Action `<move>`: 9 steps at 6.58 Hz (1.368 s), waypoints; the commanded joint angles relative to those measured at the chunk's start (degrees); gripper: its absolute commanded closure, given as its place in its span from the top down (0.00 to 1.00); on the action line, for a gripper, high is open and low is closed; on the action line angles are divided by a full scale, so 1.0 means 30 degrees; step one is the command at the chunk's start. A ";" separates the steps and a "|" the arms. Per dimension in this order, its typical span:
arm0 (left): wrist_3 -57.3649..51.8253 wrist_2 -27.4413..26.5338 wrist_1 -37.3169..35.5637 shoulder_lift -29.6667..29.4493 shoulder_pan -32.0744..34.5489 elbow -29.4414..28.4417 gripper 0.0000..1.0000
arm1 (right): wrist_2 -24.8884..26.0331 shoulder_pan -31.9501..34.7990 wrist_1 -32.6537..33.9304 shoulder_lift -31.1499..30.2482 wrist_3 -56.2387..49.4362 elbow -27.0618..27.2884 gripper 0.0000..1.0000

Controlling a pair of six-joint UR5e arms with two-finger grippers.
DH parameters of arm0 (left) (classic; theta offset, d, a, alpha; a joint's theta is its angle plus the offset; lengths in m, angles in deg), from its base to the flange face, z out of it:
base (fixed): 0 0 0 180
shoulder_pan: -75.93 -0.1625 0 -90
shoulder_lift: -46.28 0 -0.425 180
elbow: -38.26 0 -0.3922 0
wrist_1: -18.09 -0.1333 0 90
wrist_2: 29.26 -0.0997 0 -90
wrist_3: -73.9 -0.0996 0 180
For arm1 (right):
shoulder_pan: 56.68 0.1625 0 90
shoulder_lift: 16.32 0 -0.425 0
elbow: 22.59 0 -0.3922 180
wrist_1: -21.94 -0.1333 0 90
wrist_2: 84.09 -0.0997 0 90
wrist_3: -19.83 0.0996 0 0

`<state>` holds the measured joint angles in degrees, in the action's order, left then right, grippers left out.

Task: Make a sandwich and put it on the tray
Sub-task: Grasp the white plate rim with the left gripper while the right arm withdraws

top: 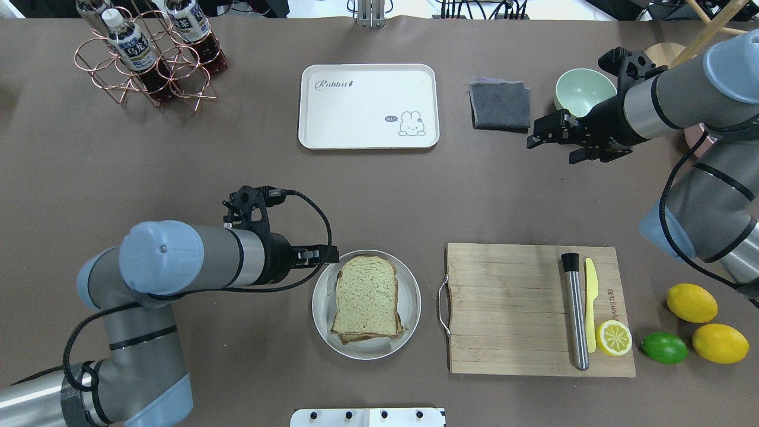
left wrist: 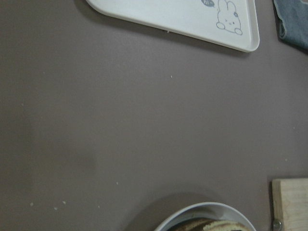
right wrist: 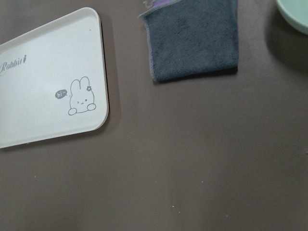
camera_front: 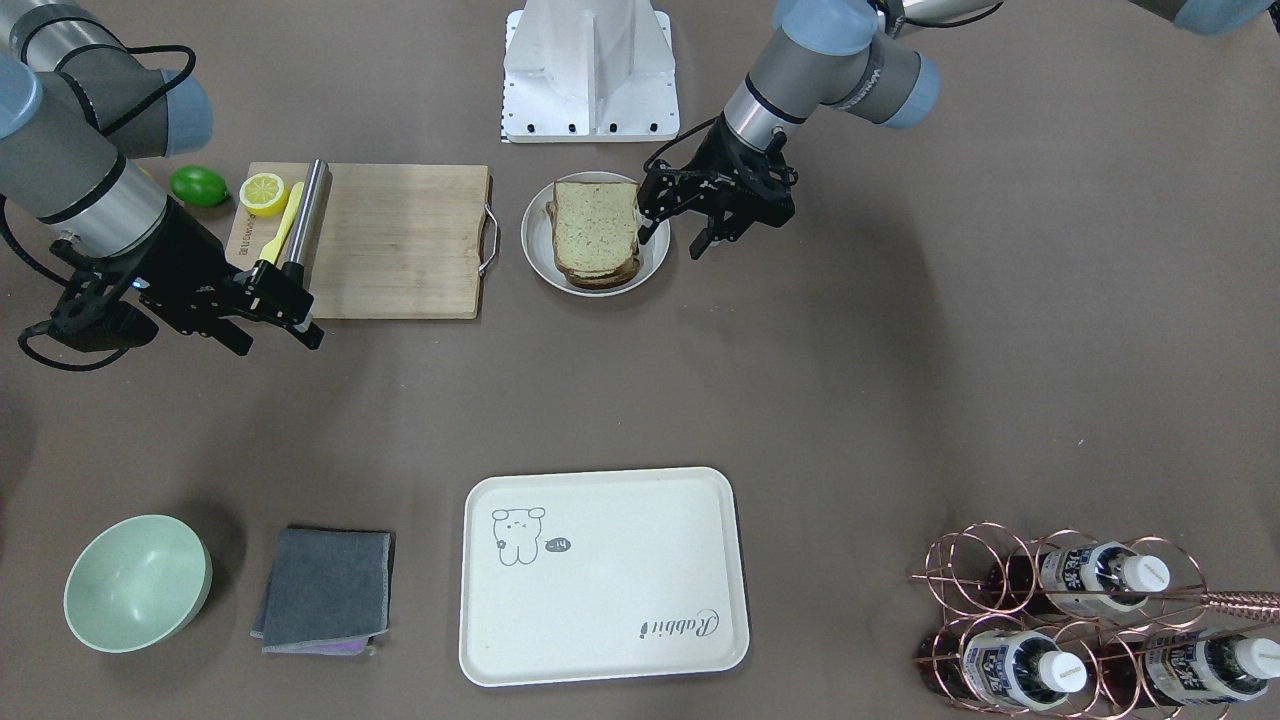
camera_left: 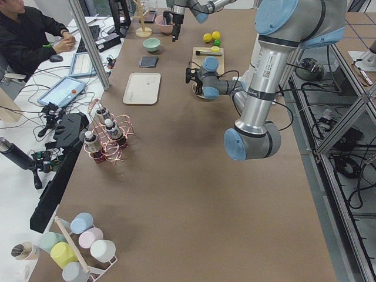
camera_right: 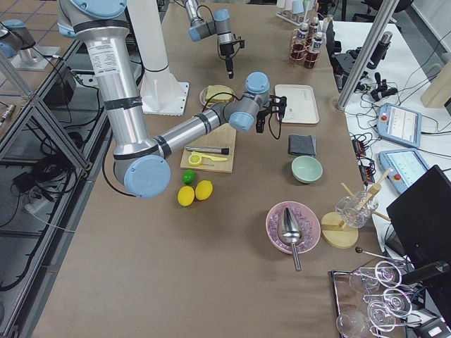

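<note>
The speckled tan bread sandwich (camera_front: 597, 235) is sitting on the round pale-grey plate (camera_front: 535, 250), looking soft and loosely layered, so gently pinching both crusts seems wisest. The left gripper (camera_front: 671, 245) is hovering beside the plate with jaws wide. The right gripper (camera_front: 280, 345), well apart from it, is gaping empty too.

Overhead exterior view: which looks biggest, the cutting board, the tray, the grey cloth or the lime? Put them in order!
1. cutting board
2. tray, though it lies farther from the camera, so it may really be as big
3. grey cloth
4. lime
</note>
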<state>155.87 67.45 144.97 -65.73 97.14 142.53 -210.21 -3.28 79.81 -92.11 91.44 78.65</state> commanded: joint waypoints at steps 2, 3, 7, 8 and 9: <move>0.0099 -0.1560 0.0040 0.0188 -0.1563 -0.0481 0.41 | 0.0000 0.0219 -0.0072 -0.0194 -0.0288 -0.0291 0.99; 0.0040 -0.1415 0.0417 0.0537 -0.1534 -0.0394 0.41 | 0.0029 0.0219 -0.0072 -0.0195 -0.0259 -0.0262 0.99; -0.0634 -0.1471 0.1359 0.1332 -0.1473 -0.0509 0.42 | 0.0029 0.0190 -0.0072 -0.0224 -0.0140 -0.0291 0.99; -0.0576 -0.1472 0.1359 0.1128 -0.1504 -0.0887 0.42 | 0.0029 0.0219 -0.0072 -0.0224 -0.0200 -0.0320 0.99; -0.0575 -0.1501 0.1388 0.1126 -0.1620 -0.0920 0.43 | 0.0058 0.0190 -0.0072 -0.0166 0.0003 -0.0291 0.99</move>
<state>154.09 63.05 149.04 -62.17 92.62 140.21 -210.10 -2.68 79.59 -92.73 91.07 77.76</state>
